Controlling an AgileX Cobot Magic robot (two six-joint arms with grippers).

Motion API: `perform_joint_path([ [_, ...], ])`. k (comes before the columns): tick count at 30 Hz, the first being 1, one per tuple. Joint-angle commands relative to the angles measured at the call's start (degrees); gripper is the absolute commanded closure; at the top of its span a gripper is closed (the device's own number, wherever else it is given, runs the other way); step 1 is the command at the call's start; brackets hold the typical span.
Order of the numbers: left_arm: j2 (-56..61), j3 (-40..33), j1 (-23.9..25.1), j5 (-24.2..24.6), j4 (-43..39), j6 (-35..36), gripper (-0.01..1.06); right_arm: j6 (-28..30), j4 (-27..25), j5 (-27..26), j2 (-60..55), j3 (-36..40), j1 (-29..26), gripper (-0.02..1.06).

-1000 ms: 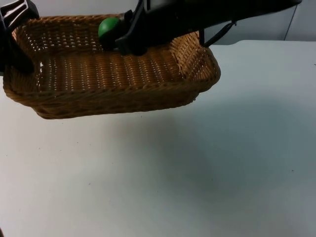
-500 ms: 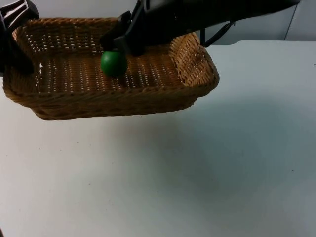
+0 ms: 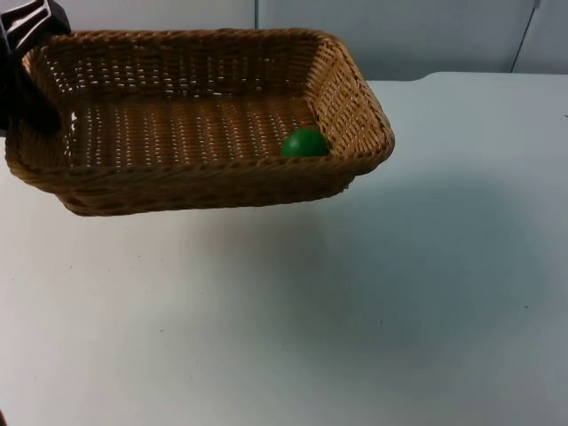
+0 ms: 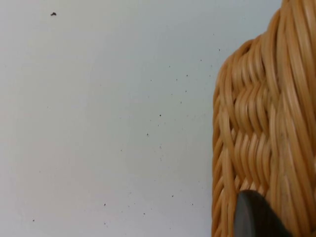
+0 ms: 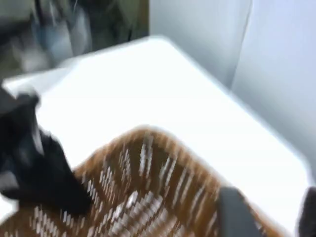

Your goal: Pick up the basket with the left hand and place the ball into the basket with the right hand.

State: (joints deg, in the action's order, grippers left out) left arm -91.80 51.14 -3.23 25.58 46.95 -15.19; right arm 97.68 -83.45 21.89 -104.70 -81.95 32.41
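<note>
White table top (image 3: 373,311) — ends at the grey partition wall (image 3: 417,35). Surface carries scattered dark specks (image 4: 160,115), possibly dirt — nothing resolvable beyond them.

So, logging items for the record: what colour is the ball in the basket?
Green. The ball lies inside the tan wicker basket, clearest in the top view.

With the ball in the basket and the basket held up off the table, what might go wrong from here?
1. The left gripper holds the basket by one end only, lifted above the table; it may sag or slip.
2. The green ball lies loose against the wall at the far end from that grip; a tilt could send it rolling.
3. The right gripper is clear of the basket now but might clip its rim if it comes back.
</note>
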Motion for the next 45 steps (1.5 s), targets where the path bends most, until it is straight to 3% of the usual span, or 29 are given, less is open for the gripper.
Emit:
perform_joint_path([
  [1, 0.87, 0.04, 0.2, -0.44, 1.7, 0.31, 1.05, -0.3, -0.03, -0.98, 4.55, -0.43, 0.05, 0.91],
  [2, 0.87, 0.04, 0.2, -0.44, 1.7, 0.31, 1.05, -0.84, 0.11, -1.55, 6.51, -0.43, 0.05, 1.02],
  [3, 0.87, 0.04, 0.2, -0.44, 1.7, 0.31, 1.05, -2.52, 0.96, -2.28, 8.65, -0.43, 0.05, 1.05],
  [5, 0.87, 0.04, 0.2, -0.44, 1.7, 0.31, 1.05, -4.16, 1.9, -2.65, 10.51, -0.43, 0.05, 1.05],
  [7, 0.87, 0.04, 0.2, -0.44, 1.7, 0.31, 1.05, -11.5, 8.67, -2.65, 13.89, 0.07, 0.05, 1.05],
  [8, 0.87, 0.04, 0.2, -0.44, 1.7, 0.31, 1.05, -11.5, 8.67, -2.65, 13.89, 0.07, 0.05, 1.05],
  [12, 0.87, 0.04, 0.2, -0.44, 1.7, 0.31, 1.05, -27.53, 24.84, 1.39, 16.51, 1.91, 0.05, 1.05],
  [13, 0.87, 0.04, 0.2, -0.44, 1.7, 0.31, 1.05, -27.53, 24.84, 1.39, 16.51, 1.91, 0.05, 1.05],
  [15, 0.87, 0.04, 0.2, -0.44, 1.7, 0.31, 1.05, -36.5, 35.19, 5.02, 16.72, 3.23, 0.05, 1.05],
  [17, 0.87, 0.04, 0.2, -0.44, 1.7, 0.31, 1.05, -41.4, 40.2, 6.86, 16.72, 4.79, 0.05, 1.05],
  [26, 0.73, 0.04, 0.2, -1.26, 2.37, 0.31, 1.05, -43.55, 41.08, 9.76, 16.72, 9.41, 0.05, 1.05],
  [40, -9.2, 0.04, 0.2, 3.06, 3.0, -4.26, 1.05, -42.85, 41.19, 10.07, 18.69, 9.98, 0.05, 1.05],
  [45, -10.95, 0.04, 0.2, 3.06, 12.5, -4.12, 1.05, -42.32, 41.19, 9.52, 19.37, 9.88, 0.05, 1.05],
])
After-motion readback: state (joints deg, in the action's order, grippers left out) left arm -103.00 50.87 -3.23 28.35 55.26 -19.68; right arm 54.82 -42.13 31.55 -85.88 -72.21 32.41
